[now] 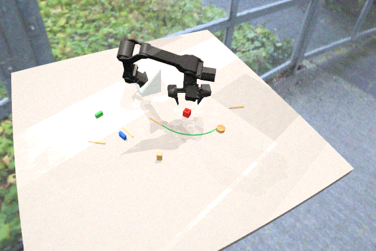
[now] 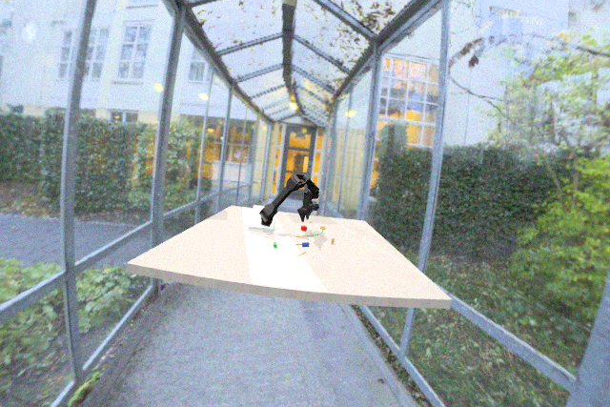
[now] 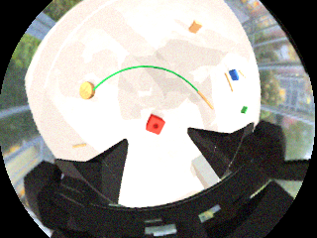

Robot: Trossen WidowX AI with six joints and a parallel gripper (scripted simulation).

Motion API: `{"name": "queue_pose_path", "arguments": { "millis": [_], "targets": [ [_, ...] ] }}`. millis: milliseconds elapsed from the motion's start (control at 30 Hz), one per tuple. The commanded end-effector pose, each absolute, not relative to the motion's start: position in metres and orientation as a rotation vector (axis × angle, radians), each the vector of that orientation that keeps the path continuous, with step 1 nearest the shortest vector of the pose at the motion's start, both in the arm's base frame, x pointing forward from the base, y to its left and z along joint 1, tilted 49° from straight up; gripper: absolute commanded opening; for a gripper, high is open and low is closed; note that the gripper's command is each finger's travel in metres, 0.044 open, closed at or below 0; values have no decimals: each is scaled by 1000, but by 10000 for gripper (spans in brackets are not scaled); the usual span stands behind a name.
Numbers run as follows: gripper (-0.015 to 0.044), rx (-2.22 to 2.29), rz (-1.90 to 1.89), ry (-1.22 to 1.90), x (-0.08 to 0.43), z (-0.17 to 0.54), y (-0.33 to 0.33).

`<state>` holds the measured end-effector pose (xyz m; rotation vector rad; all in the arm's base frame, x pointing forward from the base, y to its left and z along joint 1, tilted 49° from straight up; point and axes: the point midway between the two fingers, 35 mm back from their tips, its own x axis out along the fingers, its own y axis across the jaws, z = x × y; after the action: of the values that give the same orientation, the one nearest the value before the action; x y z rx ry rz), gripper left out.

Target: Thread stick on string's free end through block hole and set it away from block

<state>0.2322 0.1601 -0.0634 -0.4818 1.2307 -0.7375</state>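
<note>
The red block [image 1: 186, 112] [image 2: 303, 228] [image 3: 156, 124] sits on the table; a dark hole shows in its face in the wrist view. The green string [image 1: 191, 134] [image 3: 145, 66] runs in a curve from the round button [image 1: 220, 128] [image 3: 86, 90] to the stick [image 1: 155, 121] [image 3: 206, 100], which lies on the table to the left of the block in the top view. The string passes beside the block, not through it. My gripper [image 1: 188, 103] [image 3: 158, 135] is wide open and empty, pointing down above the table near the block, touching nothing.
Loose sticks [image 1: 236, 107] [image 1: 128, 131] [image 1: 96, 142] lie right and left. A blue block [image 1: 122, 135] [image 3: 234, 74] lies near two of them. A green block [image 1: 98, 114] [image 3: 244, 109] is farther left. A small orange-brown block [image 1: 159, 156] [image 3: 195, 27] lies beyond the string.
</note>
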Motion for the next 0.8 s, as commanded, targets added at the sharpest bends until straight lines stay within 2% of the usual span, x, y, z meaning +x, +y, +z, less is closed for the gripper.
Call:
{"name": "queue_pose_path", "arguments": {
  "millis": [0, 467, 700, 767],
  "targets": [
    [440, -10, -1039, 968, 232, -59, 163],
    [440, -10, -1039, 968, 232, -59, 163],
    [256, -10, -1039, 968, 232, -59, 163],
    [238, -10, -1039, 968, 232, -59, 163]
  ]
}}
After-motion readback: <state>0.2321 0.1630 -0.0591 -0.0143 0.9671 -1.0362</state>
